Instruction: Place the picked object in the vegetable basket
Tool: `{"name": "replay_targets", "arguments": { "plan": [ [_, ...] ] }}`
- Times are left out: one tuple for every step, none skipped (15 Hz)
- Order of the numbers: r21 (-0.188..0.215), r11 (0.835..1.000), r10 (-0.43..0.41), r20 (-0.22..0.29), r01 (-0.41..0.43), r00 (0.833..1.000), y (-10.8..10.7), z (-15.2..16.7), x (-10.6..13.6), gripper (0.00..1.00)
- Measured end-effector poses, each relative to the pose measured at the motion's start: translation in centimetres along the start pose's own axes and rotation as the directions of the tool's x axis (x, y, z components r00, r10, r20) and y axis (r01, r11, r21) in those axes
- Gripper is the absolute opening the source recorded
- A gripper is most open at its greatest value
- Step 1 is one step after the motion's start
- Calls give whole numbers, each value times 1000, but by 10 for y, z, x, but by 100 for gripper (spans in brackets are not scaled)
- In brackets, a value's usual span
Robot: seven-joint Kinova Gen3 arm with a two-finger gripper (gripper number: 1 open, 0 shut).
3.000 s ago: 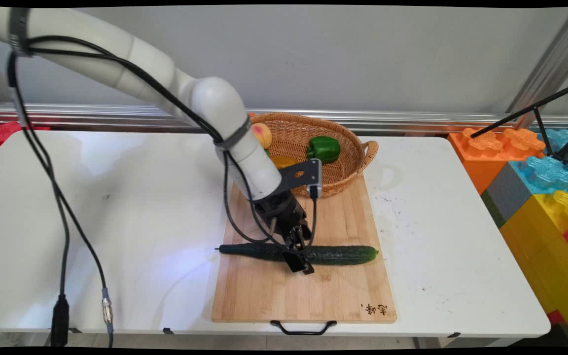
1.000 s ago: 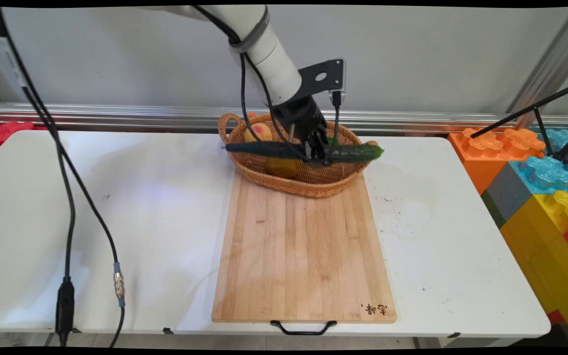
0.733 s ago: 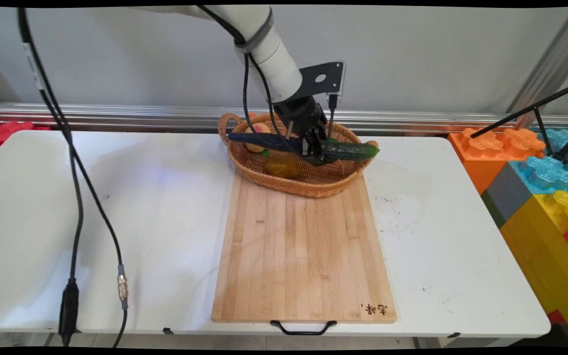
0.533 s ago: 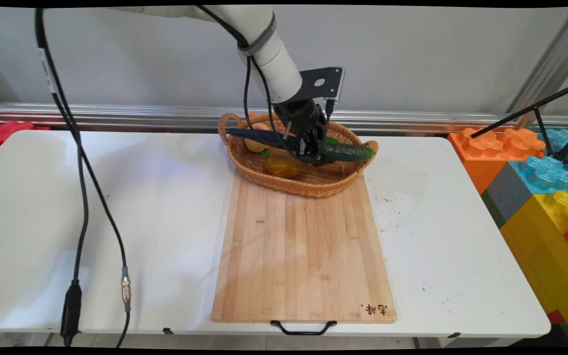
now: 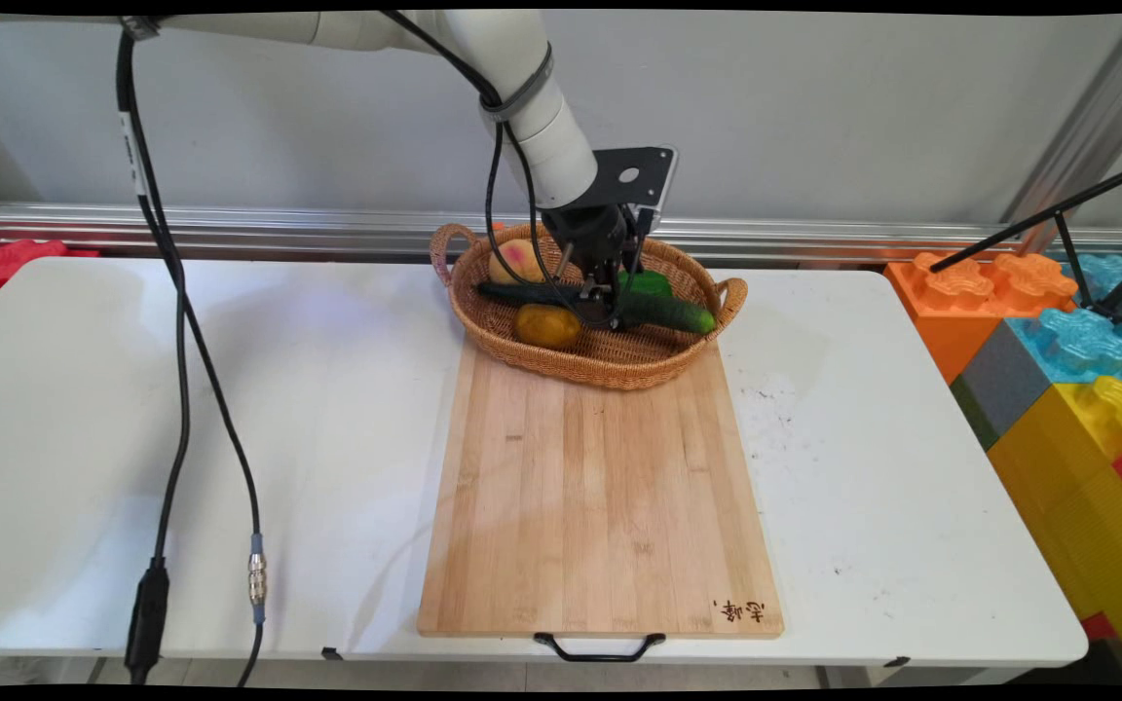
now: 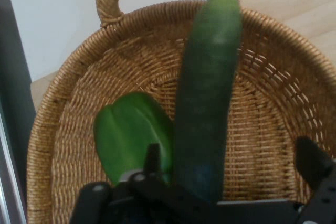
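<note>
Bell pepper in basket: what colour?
Green. The bell pepper shows best in the hand view, beside the cucumber.

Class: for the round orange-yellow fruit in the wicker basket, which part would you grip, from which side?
Grip the round orange-yellow fruit across its widest middle, probably from above: the wall of the wicker basket rises in front and the long dark green cucumber lies close behind, leaving its top free.

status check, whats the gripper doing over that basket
Gripper open, low in basket. Cucumber between its fingers, beside green pepper. Nothing in the way.
</note>
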Motion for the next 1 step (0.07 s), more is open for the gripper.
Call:
{"name": "replay_targets", "arguments": {
  "plan": [
    [0,1000,-3,1,3,1000,0,0,-1,100]
  ]
}}
